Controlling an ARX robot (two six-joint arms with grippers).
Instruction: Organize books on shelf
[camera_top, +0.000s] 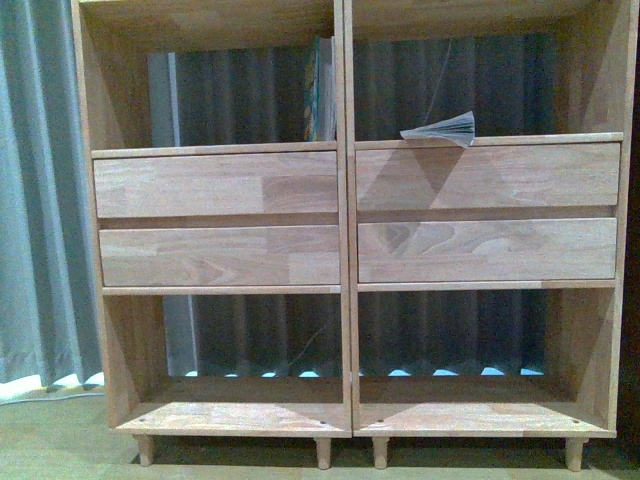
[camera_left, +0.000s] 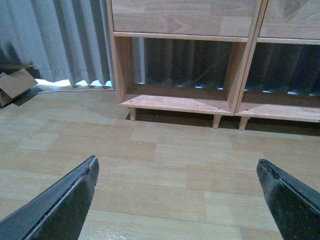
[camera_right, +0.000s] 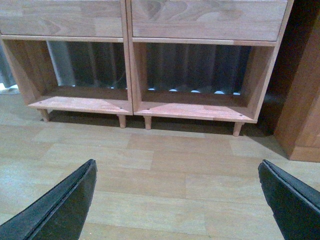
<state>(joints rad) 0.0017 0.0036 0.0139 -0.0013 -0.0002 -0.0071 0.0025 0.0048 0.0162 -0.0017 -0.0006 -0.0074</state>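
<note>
My left gripper (camera_left: 176, 165) and right gripper (camera_right: 177, 165) hang wide open and empty above the wood floor (camera_left: 165, 145). On the shelf (camera_top: 215, 185), the teal book (camera_top: 325, 90) stands upright in the upper left compartment against the divider. The pale booklet (camera_top: 440, 128) lies in the upper right compartment.

- Grey-blue pleated fabric curtain (camera_top: 40, 200): hangs at nine o'clock in the front view and reaches the floor, with bright light showing under its hem.
- Pale wood-effect plank floor (camera_top: 60, 440): lies from six to seven o'clock in the front view, matte with faint seams.
- Brown cardboard box (camera_left: 15, 85): sits on the floor near the curtain's hem.
- Dark reddish-brown wooden cabinet (camera_right: 300, 100): stands on the floor, only partly in view.
</note>
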